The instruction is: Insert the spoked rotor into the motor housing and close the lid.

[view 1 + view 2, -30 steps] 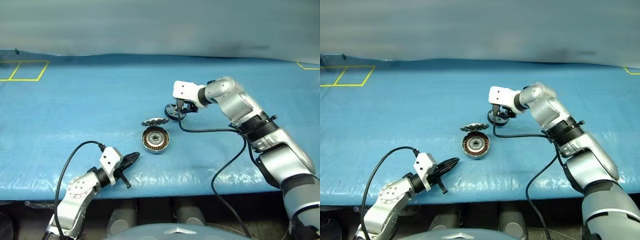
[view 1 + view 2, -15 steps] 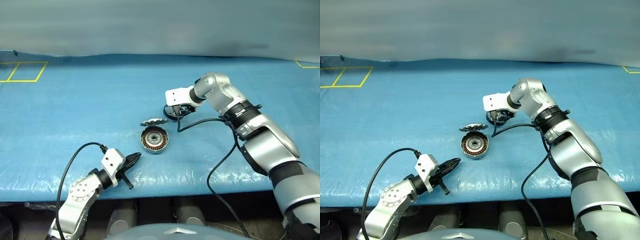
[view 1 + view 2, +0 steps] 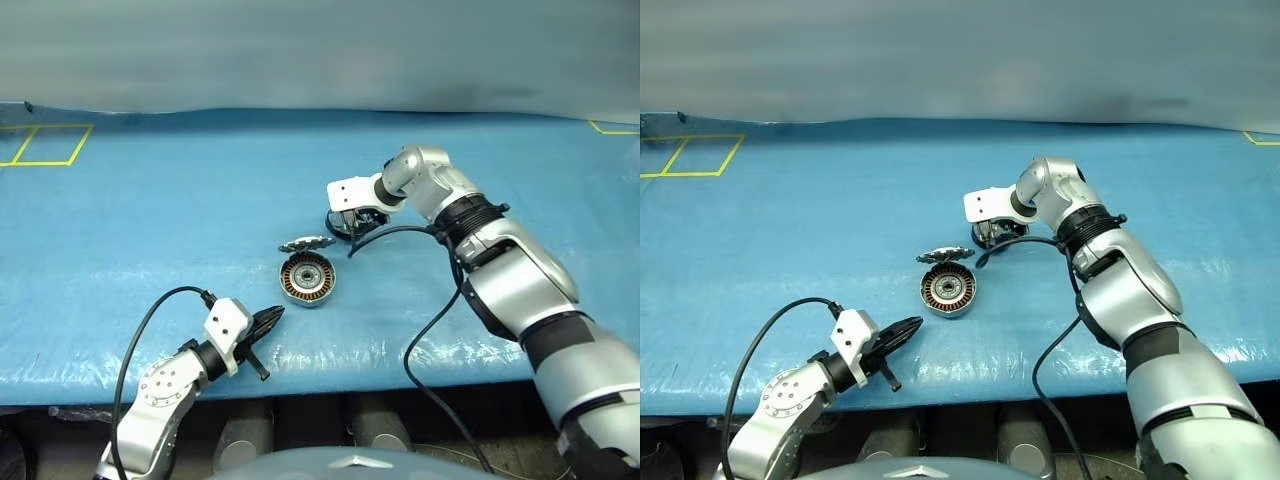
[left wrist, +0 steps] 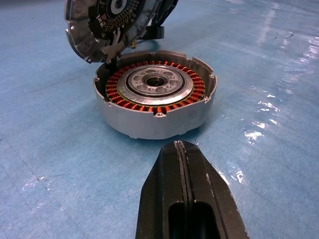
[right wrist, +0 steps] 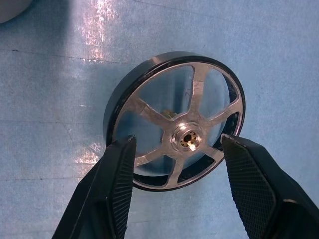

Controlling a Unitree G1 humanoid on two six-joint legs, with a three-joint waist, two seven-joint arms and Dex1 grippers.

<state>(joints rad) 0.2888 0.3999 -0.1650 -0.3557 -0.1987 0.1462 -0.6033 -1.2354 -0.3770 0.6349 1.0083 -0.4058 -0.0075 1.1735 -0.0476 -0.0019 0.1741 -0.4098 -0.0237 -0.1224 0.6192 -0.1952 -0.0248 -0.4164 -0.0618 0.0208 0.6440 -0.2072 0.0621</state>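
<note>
Under the right gripper (image 5: 174, 191) jaws: spoked rotor (image 5: 175, 133), flat on the blue worktop (image 3: 150, 210). Jaws apart, tips over the rotor inside the black rim, not yet closed on it. No contact confirmed.

Change over the last second: right arm folded at the elbow, wrist turned a little, gripper lowered slightly over the rotor. Rotor, motor housing (image 3: 308, 279) and lid (image 3: 306, 243) unmoved. Left gripper (image 3: 268, 319) unchanged, jaws together, parked near the front worktop edge, well short of the housing.

Reading: pre-grasp alignment looks done; likely next is descend slightly and close on the rotor, then carry over to the housing. Insertion and lid closing both still open.

View differences:
- Right wrist view: pale spokes, centre hub with bore, jaw spacing relative to rim. Head views give only a dark blob under the gripper.
- Left wrist view: housing interior empty, copper winding ring around silver hub, lid propped tilted against the far rim, inner face showing. Could foul the rotor drop-in; may need shifting first.
- Head views: overall layout, rotor just beyond and right of housing, short carry.
</note>
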